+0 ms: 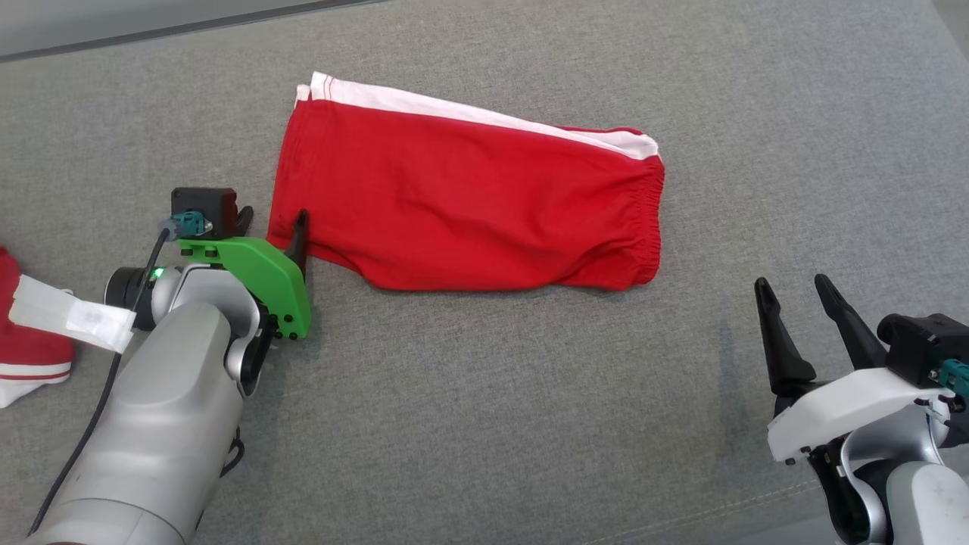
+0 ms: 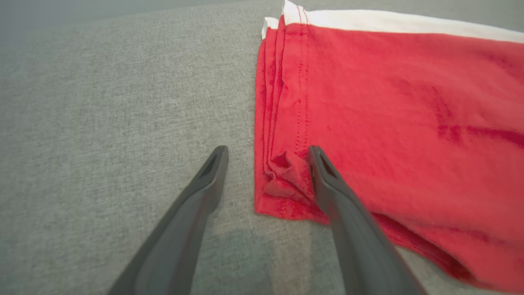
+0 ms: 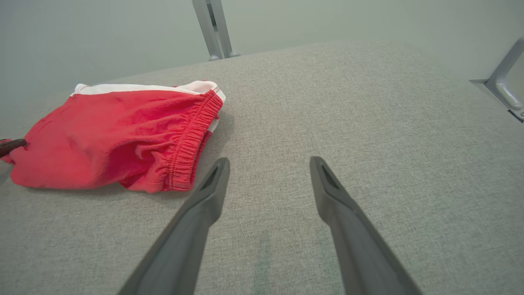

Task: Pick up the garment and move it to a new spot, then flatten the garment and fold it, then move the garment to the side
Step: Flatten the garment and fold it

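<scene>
**Left end effector** (image 1: pixel 272 227) (image 2: pixel 267 153): jaws fully spread, holding nothing. It straddles the near corner of the leg hem of the shorts (image 1: pixel 469 204). One finger (image 2: pixel 333 196) lies on the rumpled red cloth, and the other finger (image 2: pixel 206 184) lies on the bare desk (image 1: pixel 484 393) just beside the hem.

**Right end effector** (image 1: pixel 791 286) (image 3: pixel 269 164): also fully spread and empty. It hangs over bare desk, well apart from the waistband (image 1: pixel 643 219).

**Shorts:** they lie flat near the middle of the desk, hem toward the robot's left and waistband toward its right. The white stripe (image 1: pixel 469 112) runs along the far edge. The legs appear stacked one on the other.

**Step in hand (judged):** folding, with the left end effector placed to take the hem corner. The next move calls for closing on all the stacked layers. A matching grip at the far hem corner or the waistband is also needed, which the right end effector is not yet placed for.

**Room:** there is wide bare desk on the near side and to the right. A second garment (image 1: pixel 26 356) lies at the left, near the left forearm. The desk ends not far beyond the white stripe.
</scene>
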You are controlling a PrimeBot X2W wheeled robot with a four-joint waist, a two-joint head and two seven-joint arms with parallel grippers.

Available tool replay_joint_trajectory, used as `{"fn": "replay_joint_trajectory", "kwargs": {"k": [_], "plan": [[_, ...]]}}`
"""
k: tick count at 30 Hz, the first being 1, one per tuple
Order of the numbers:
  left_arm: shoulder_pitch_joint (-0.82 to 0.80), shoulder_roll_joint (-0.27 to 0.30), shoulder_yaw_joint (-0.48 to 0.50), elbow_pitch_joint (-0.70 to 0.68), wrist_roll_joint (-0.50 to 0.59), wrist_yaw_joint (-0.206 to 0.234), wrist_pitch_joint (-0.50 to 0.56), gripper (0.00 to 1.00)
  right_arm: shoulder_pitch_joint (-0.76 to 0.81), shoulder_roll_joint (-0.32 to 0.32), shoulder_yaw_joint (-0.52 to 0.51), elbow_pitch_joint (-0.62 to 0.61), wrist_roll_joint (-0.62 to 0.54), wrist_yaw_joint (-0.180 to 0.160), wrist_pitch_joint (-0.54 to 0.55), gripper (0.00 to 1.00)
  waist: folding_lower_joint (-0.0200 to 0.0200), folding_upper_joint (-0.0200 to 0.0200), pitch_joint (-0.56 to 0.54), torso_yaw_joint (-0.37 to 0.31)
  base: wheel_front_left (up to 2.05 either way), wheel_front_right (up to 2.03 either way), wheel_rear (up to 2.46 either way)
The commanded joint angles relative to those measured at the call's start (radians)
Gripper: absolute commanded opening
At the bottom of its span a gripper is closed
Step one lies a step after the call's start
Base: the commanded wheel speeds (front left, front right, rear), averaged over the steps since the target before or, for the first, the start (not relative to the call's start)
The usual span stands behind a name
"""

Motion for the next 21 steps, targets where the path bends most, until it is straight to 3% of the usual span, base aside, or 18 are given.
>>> {"fn": "replay_joint_trajectory", "kwargs": {"k": [1,9,10,12,13,16,21], "plan": [[0.016,0.004,0.000,0.005,-0.002,0.003,0.002,1.00,-0.002,-0.001,-0.002,0.002,0.004,-0.001,-0.005,1.00,0.0000,0.0000,0.009,-0.005,0.00,0.00,0.00],[0.032,-0.027,-0.005,0.043,-0.027,-0.001,0.048,1.00,-0.014,-0.001,-0.007,0.004,0.010,-0.001,-0.009,1.00,0.0000,0.0000,0.039,-0.009,0.00,0.00,0.00],[0.035,-0.033,-0.006,0.046,-0.032,-0.006,0.056,0.94,-0.015,-0.001,-0.007,0.004,0.010,-0.001,-0.009,1.00,0.0000,0.0000,0.041,-0.008,0.00,0.00,0.00],[0.046,-0.049,-0.010,0.051,-0.040,-0.017,0.072,0.61,-0.016,-0.001,-0.010,0.006,0.009,-0.001,-0.009,1.00,0.0000,0.0000,0.043,-0.005,0.00,0.00,0.00],[0.052,-0.057,-0.014,0.052,-0.042,-0.023,0.078,0.50,-0.016,-0.001,-0.011,0.008,0.009,-0.001,-0.010,1.00,0.0000,0.0000,0.043,-0.004,0.00,0.00,0.00],[0.065,-0.073,-0.019,0.049,-0.051,-0.034,0.085,0.44,-0.019,-0.001,-0.013,0.010,0.009,-0.001,-0.011,1.00,0.0000,0.0000,0.042,0.000,0.00,0.00,0.00],[0.076,-0.090,-0.034,0.037,-0.051,-0.048,0.067,0.43,-0.024,-0.001,-0.009,0.016,0.007,-0.001,-0.009,1.00,0.0000,0.0000,0.039,0.007,0.00,0.00,0.00]]}}
